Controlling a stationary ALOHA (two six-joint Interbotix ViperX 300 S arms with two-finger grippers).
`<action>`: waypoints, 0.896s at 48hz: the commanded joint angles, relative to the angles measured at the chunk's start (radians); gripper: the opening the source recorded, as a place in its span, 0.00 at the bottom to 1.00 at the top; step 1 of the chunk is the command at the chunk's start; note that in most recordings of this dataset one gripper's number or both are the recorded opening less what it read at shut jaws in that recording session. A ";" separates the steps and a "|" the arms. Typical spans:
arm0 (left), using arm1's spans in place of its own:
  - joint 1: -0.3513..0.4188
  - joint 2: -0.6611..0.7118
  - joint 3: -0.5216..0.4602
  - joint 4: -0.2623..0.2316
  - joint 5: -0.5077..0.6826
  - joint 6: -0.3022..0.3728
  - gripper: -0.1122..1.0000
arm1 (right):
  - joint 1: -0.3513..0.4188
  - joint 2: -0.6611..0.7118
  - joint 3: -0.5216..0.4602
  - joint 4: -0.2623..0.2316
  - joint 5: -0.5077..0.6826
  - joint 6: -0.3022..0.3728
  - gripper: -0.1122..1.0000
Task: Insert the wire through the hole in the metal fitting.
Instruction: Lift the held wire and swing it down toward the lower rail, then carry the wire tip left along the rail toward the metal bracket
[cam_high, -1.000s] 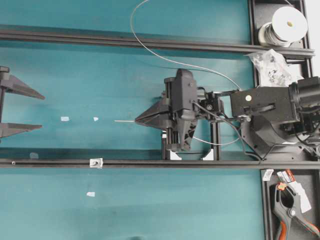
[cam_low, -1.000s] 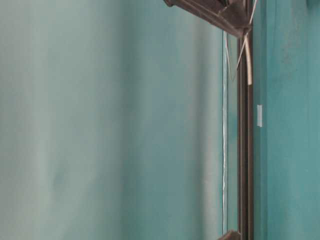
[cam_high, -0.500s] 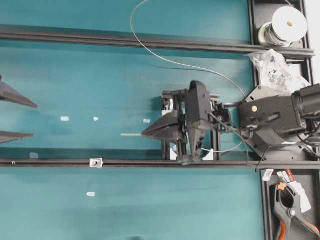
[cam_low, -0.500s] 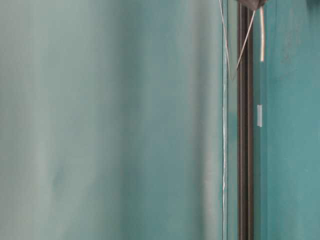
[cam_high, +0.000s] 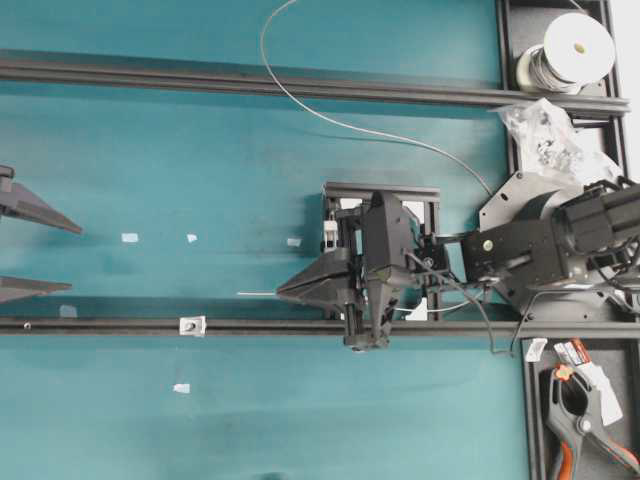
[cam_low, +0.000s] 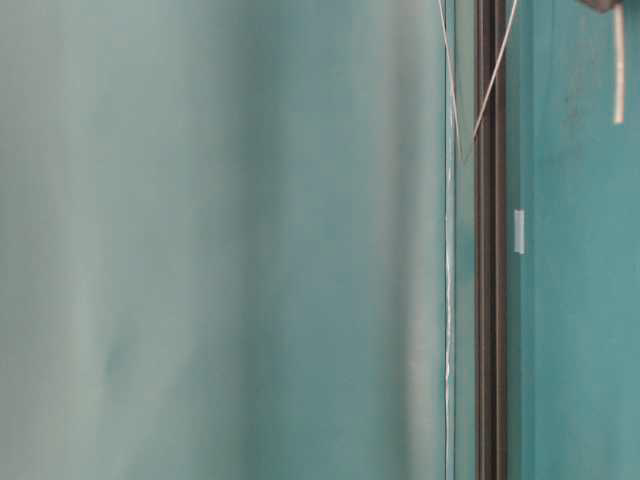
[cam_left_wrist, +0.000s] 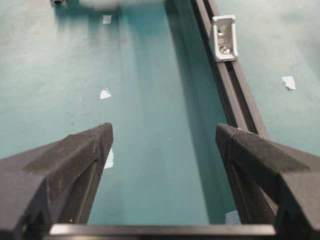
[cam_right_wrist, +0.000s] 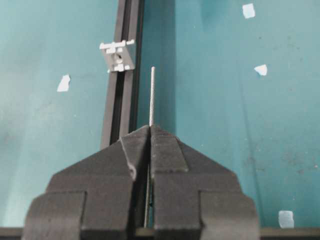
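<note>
My right gripper (cam_right_wrist: 150, 131) is clamped tight on the wire (cam_right_wrist: 152, 95). Its free end is still a little way short of the metal fitting (cam_right_wrist: 118, 56), not touching it. My left gripper (cam_left_wrist: 164, 137) gapes wide, holding nothing.

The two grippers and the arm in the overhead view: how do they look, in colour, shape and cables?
Both grippers are matte black with wedge-shaped, grainy fingers tapering to points: the left gripper and the right gripper. The right arm is black and blocky, with thin black cables looping beside its wrist and a small pale round spot on its side.

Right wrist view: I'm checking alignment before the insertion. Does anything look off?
Yes. The wire clamped in the right gripper points past the metal fitting, whose hole sits to the left of the tip, on the black rail. Nothing looks damaged.
</note>
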 joint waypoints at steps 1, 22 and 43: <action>-0.006 0.003 -0.012 -0.003 -0.011 -0.006 0.88 | 0.026 -0.002 -0.006 0.043 -0.035 -0.026 0.09; -0.028 0.120 -0.052 -0.003 -0.066 -0.012 0.87 | 0.138 0.009 -0.008 0.249 -0.074 -0.147 0.09; -0.031 0.140 -0.057 0.000 -0.115 0.002 0.87 | 0.158 0.037 -0.014 0.255 -0.100 -0.149 0.09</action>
